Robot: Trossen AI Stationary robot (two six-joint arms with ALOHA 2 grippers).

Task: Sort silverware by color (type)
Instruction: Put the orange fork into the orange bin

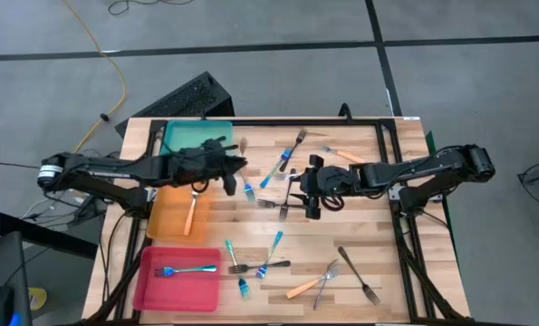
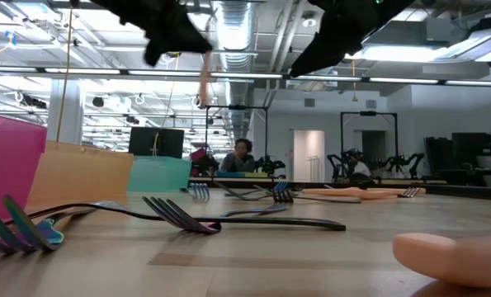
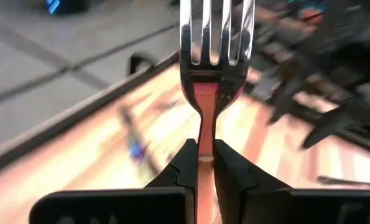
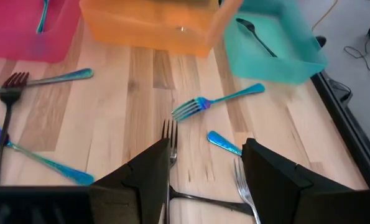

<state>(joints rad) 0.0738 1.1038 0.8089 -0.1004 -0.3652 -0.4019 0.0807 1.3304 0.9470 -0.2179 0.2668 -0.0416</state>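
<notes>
The left gripper (image 1: 235,167) is clamped on an orange-handled fork (image 3: 212,74), raised over the worktop (image 1: 378,263) just beside the orange tray (image 1: 165,222) and teal tray (image 1: 183,136). The right gripper (image 4: 203,165) stands half open and empty at mid-worktop over a dark fork (image 4: 169,149). Other forks lie scattered toward the near edge; a bare strip runs along the right edge. One fork (image 1: 186,270) lies in the pink tray (image 1: 151,290).

Orange-handled fork (image 3: 213,68) clamped upright in the left pincer (image 3: 200,163); blue, orange and dark forks (image 1: 271,262) scattered flat on the table
</notes>
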